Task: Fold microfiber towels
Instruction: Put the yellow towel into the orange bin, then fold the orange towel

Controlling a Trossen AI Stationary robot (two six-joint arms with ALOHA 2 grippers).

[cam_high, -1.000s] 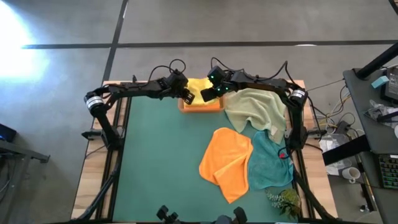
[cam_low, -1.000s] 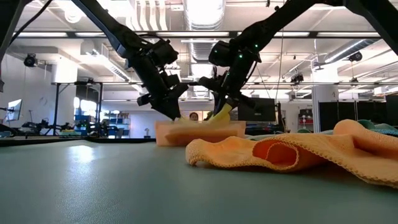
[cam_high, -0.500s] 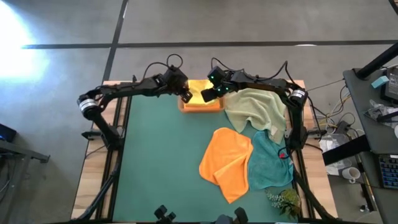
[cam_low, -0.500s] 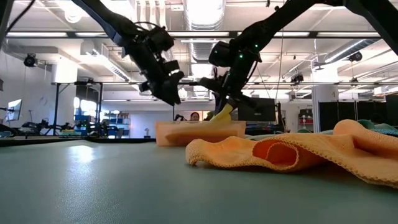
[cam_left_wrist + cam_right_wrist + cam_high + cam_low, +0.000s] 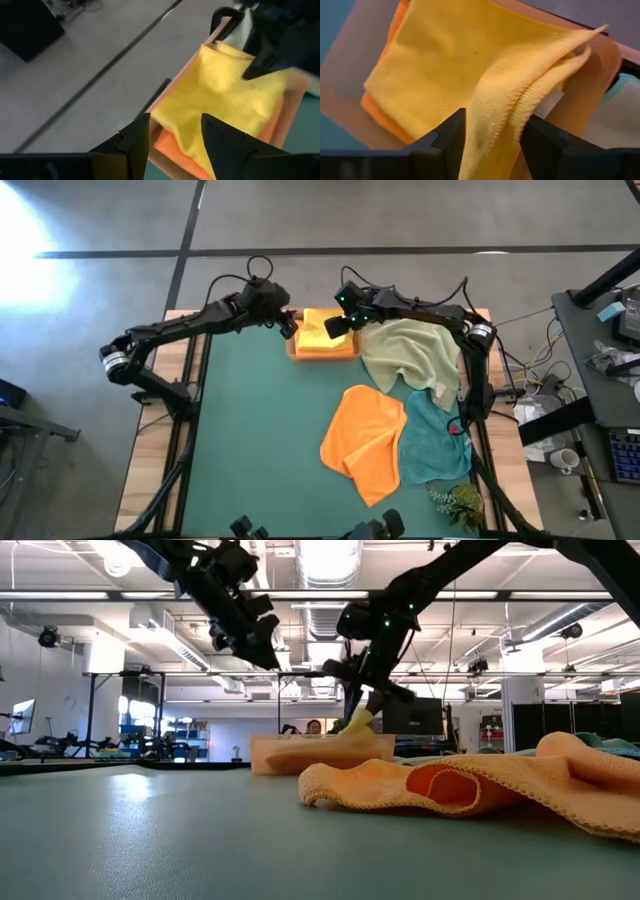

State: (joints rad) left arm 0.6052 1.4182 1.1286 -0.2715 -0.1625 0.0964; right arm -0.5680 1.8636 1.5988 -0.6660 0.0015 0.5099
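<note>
A yellow towel [image 5: 314, 330] lies folded on a folded orange towel [image 5: 374, 104] in the orange tray [image 5: 325, 353] at the table's far edge. My right gripper [image 5: 338, 328] hangs open over the tray's right part, and a raised corner of the yellow towel [image 5: 495, 112] stands between its fingers. My left gripper [image 5: 288, 326] is open with nothing in it, up in the air off the tray's left end [image 5: 155, 125]. A pale green towel [image 5: 410, 355], another orange towel [image 5: 365, 442] and a teal towel [image 5: 436, 442] lie crumpled on the green mat. My right gripper slants down from the table's right over the yellow towel's lifted corner [image 5: 492, 125], a doubled fold that stands up between the two spread fingers [image 5: 451, 137]. I cannot tell whether they touch it. The remainder of the towel lies in the tray.
The dark green mat [image 5: 260, 440] is bare on its left half. A small plant [image 5: 458, 502] stands at the near right corner. The loose orange towel [image 5: 470, 785] fills the low view's right foreground.
My left gripper has risen from the tray and drawn back toward the table's left, rolling a little. My right gripper has stayed over the tray and opened its fingers; the yellow corner still stands between them.
</note>
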